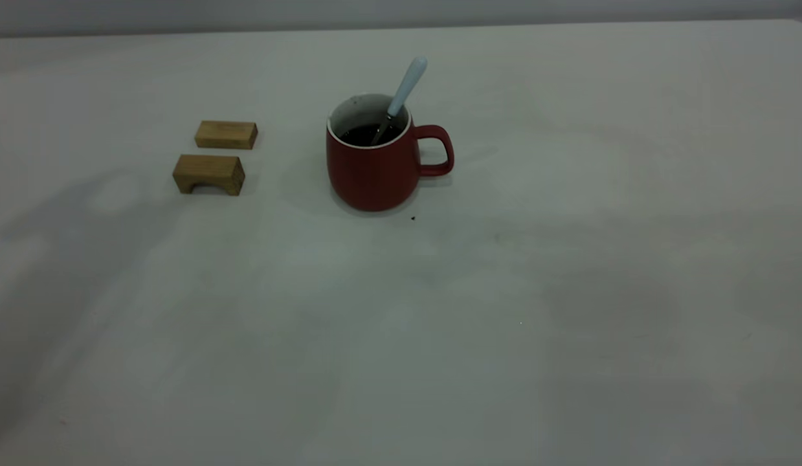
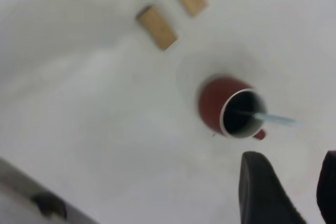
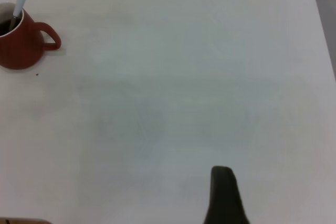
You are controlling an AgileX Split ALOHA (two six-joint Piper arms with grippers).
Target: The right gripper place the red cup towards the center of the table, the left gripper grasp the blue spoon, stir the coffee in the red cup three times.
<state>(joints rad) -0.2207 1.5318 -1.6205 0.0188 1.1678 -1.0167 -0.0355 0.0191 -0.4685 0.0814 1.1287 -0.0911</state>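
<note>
The red cup [image 1: 375,169] stands upright near the middle of the table [image 1: 517,304], its handle pointing right. Dark coffee [image 1: 368,134] fills its lower part. The blue spoon [image 1: 407,84] leans in the cup with its bowl in the coffee and its pale handle sticking up over the rim, held by nothing. Neither arm shows in the exterior view. In the left wrist view my left gripper [image 2: 291,156] hovers open and empty, high above and apart from the cup [image 2: 215,103] and spoon [image 2: 274,119]. My right gripper [image 3: 223,192] is far from the cup [image 3: 21,45].
Two tan wooden blocks [image 1: 226,134] [image 1: 208,173] lie left of the cup, one flat and one arched. A tiny dark speck [image 1: 412,218] sits just in front of the cup. The table's edge [image 2: 31,182] shows in the left wrist view.
</note>
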